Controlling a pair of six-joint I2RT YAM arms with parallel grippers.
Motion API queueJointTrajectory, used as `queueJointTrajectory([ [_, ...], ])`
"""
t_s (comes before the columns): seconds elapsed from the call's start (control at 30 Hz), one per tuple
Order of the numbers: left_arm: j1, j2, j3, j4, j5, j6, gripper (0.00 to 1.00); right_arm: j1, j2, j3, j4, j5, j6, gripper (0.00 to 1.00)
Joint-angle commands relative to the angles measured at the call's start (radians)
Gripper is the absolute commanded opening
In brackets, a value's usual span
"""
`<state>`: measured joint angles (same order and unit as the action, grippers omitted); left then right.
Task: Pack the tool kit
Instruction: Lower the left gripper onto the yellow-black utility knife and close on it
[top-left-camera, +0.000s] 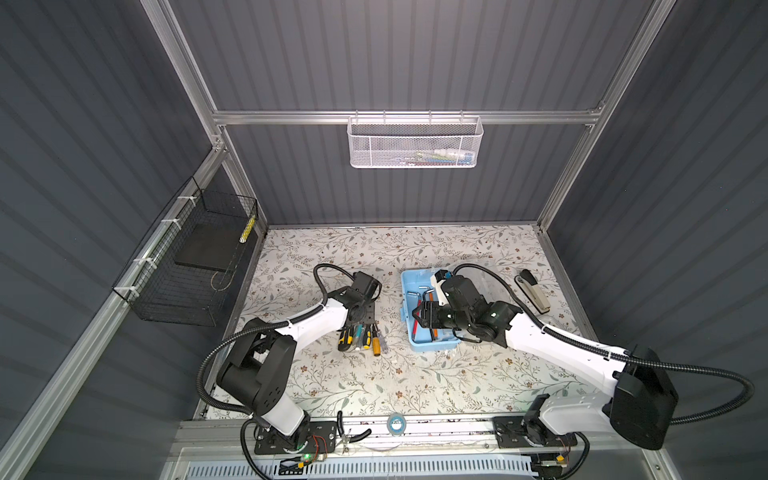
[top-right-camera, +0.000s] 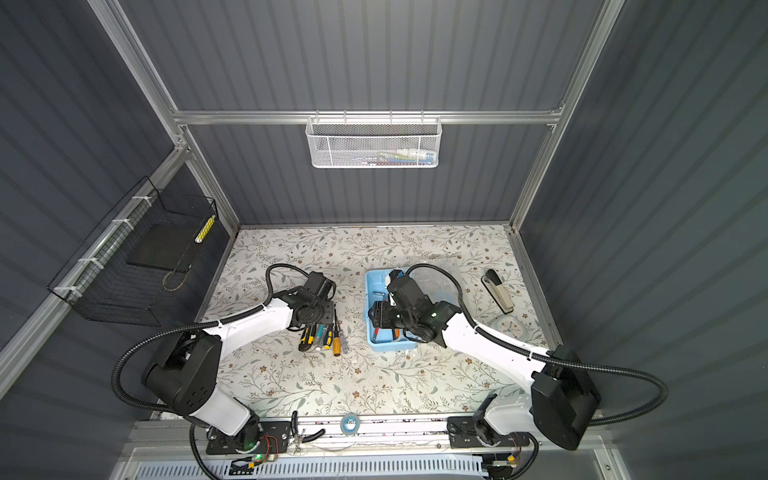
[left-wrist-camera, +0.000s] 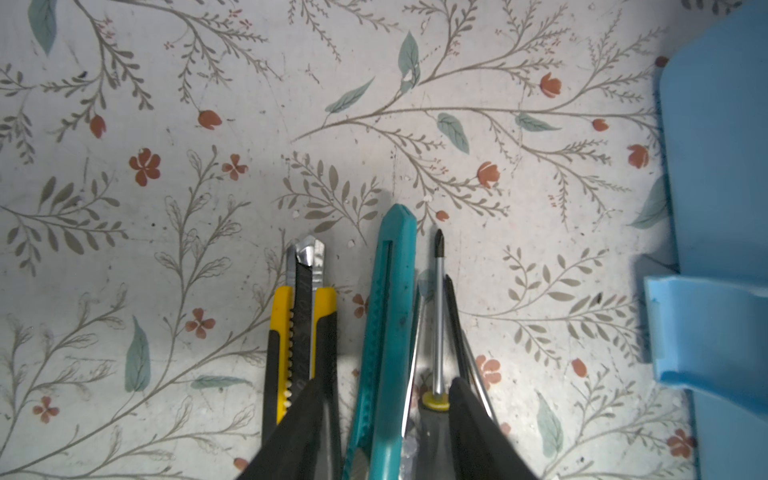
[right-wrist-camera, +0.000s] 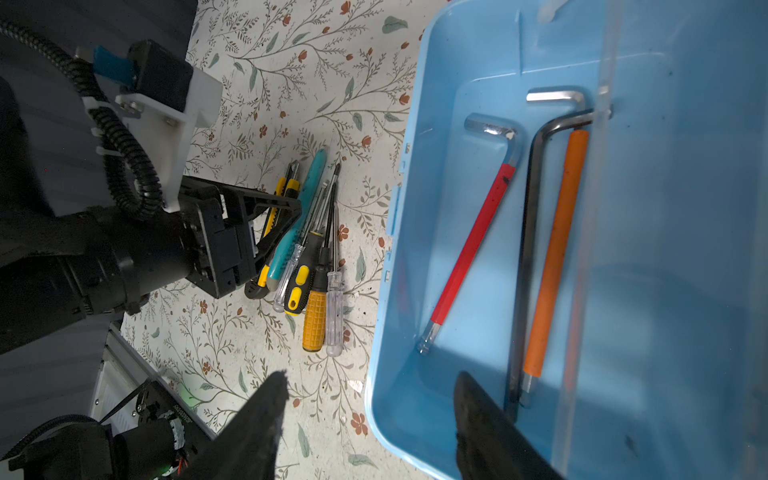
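The tool kit (top-left-camera: 432, 347) (top-right-camera: 386, 345), a light-blue case, lies open right of centre. Inside it are a red-sleeved hex key (right-wrist-camera: 473, 245), a black one (right-wrist-camera: 525, 249) and an orange-sleeved one (right-wrist-camera: 557, 257). My right gripper (right-wrist-camera: 372, 376) (top-left-camera: 415, 319) is open well above the case. A bundle of screwdrivers and knives (top-left-camera: 361, 338) (top-right-camera: 324, 338) lies left of the case. My left gripper (left-wrist-camera: 386, 384) is open low over it, its fingers either side of a teal utility knife (left-wrist-camera: 386, 311) and a screwdriver (left-wrist-camera: 437, 316). A yellow-black knife (left-wrist-camera: 299, 324) lies just outside.
A stapler (top-left-camera: 534, 291) lies right of the case. A white mesh basket (top-left-camera: 415, 143) hangs on the back wall and a black wire basket (top-left-camera: 187, 266) on the left wall. A tape roll (top-left-camera: 395, 424) and pliers (top-left-camera: 353, 436) sit on the front rail.
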<state>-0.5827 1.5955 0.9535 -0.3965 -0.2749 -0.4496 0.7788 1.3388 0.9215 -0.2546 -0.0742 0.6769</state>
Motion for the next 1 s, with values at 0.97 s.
queueJointTrajectory([
  [0.97,0.075,-0.005,-0.102,0.018,-0.04,0.028,0.53,0.005,0.022,-0.018,0.034,-0.031,0.026,0.65],
])
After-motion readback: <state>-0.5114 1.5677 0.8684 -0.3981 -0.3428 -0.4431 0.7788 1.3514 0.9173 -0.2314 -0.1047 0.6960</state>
